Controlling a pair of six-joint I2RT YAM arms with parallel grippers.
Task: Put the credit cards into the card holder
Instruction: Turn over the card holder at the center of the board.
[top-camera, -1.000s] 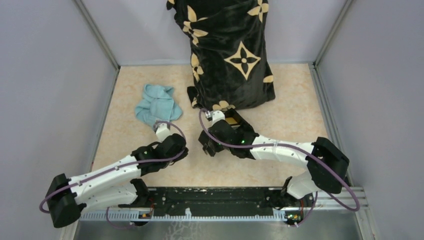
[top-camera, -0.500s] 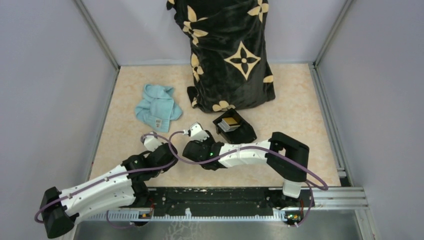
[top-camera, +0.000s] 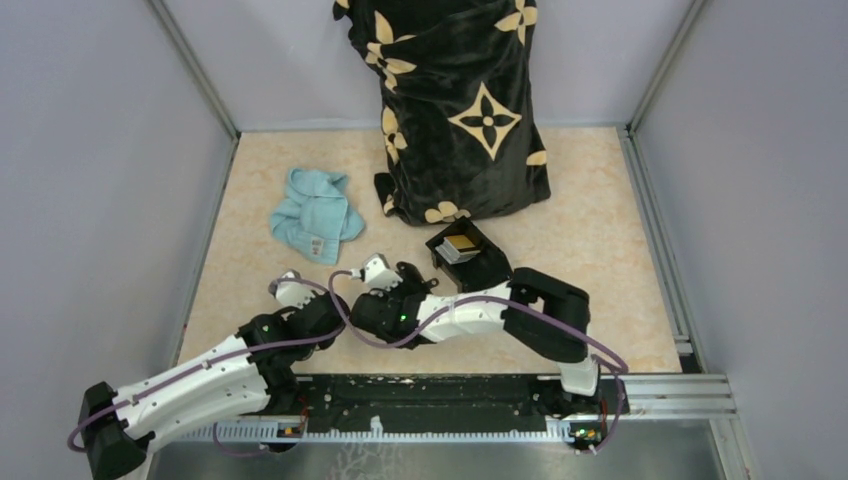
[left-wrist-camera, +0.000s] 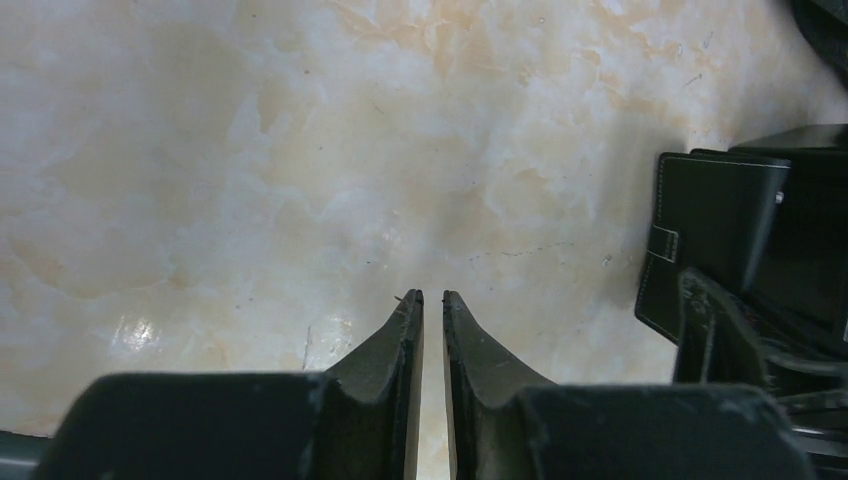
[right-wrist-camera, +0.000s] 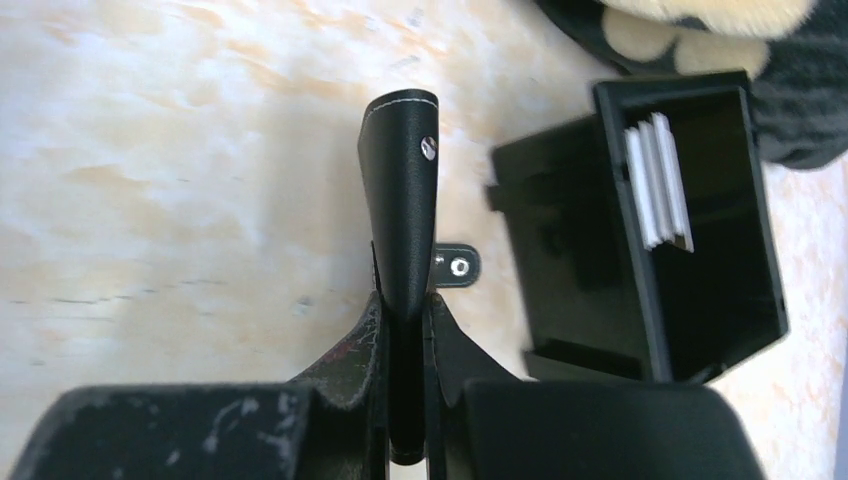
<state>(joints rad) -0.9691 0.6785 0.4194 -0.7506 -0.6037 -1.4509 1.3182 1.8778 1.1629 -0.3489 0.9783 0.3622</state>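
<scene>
Being clamped edge-on by the right gripper (right-wrist-camera: 403, 300), the card holder (right-wrist-camera: 400, 190) is being held folded between the closed jaws. Its rounded end is projecting ahead of them and its strap tab (right-wrist-camera: 455, 266) is sticking out at their right side. Just to the right of these jaws a black box (right-wrist-camera: 560, 250) is lying open on the surface (right-wrist-camera: 150, 150). The credit cards (right-wrist-camera: 660, 180) are being kept on edge inside it, apart from the holder. The left gripper (left-wrist-camera: 432, 297) is being held over bare surface with its jaws drawn almost together, only a thin slit being left and nothing being gripped; the card holder is being seen off to their right. Beyond both pairs of jaws a blue cloth (top-camera: 315, 215) and a dark patterned cloth (top-camera: 460, 110) are lying.
</scene>
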